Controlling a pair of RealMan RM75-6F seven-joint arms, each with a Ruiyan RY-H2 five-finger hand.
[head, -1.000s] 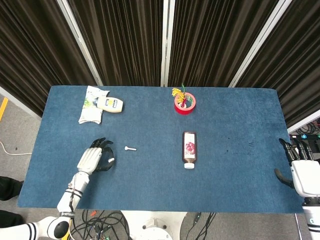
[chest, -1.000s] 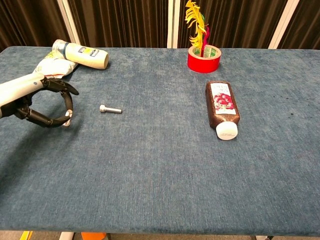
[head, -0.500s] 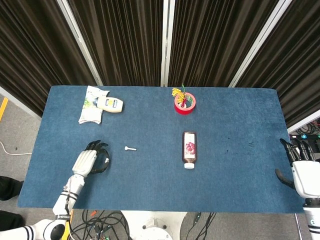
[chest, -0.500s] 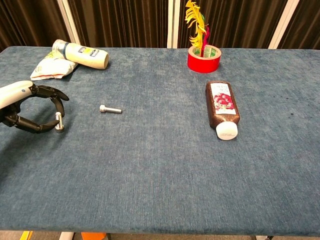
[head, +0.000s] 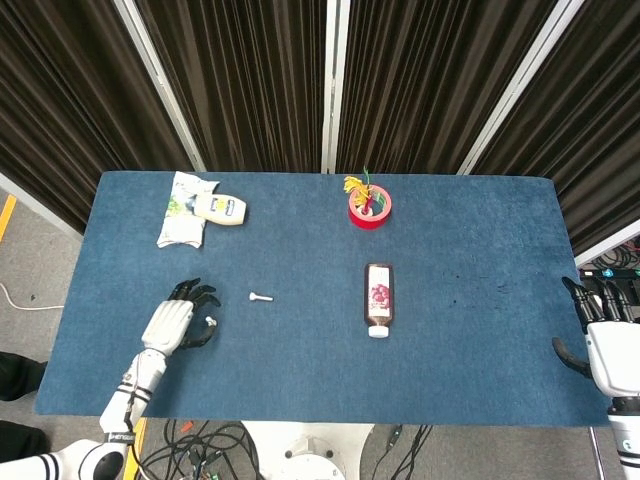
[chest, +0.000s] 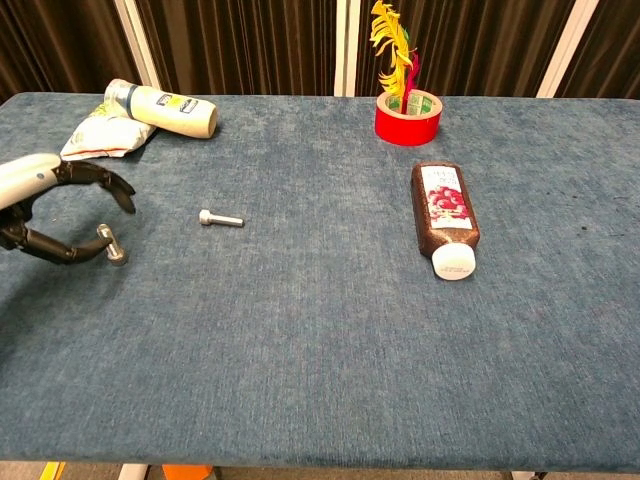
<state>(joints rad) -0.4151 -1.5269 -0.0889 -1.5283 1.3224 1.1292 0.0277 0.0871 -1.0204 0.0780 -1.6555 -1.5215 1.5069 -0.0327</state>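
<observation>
1. Left hand (chest: 45, 205) was at the desk's (chest: 320, 380) left front, fingers curled in an open ring; a small bolt (chest: 110, 243) sat at the thumb tip, apparently touching the desk. I couldn't tell whether it was pinched or just resting against the thumb.
2. Change: a second ago the same bolt sat between the fingertips, clear of the desk, further right. Half a second ago it stood upright at the thumb. Now it was low and tilted, and the upper fingers had spread away from it. That looked like a set-down or a loosening grip, in my judgement.
3. In the head view the left hand (head: 178, 322) had backed off toward the desk's near-left edge, the bolt (head: 210, 321) just right of it.
4. A second bolt (chest: 220, 219) lay near, to the right, unmoved.
5. Right hand (head: 606, 335) hung off the desk's right edge, fingers spread, holding nothing; barely shifted.
6. Further out, unchanged: brown bottle (chest: 446, 219) lying flat, red tape roll (chest: 408, 117) with feathers (chest: 392, 42), tube (chest: 168, 108) on a pouch (chest: 100, 135) at far left.
</observation>
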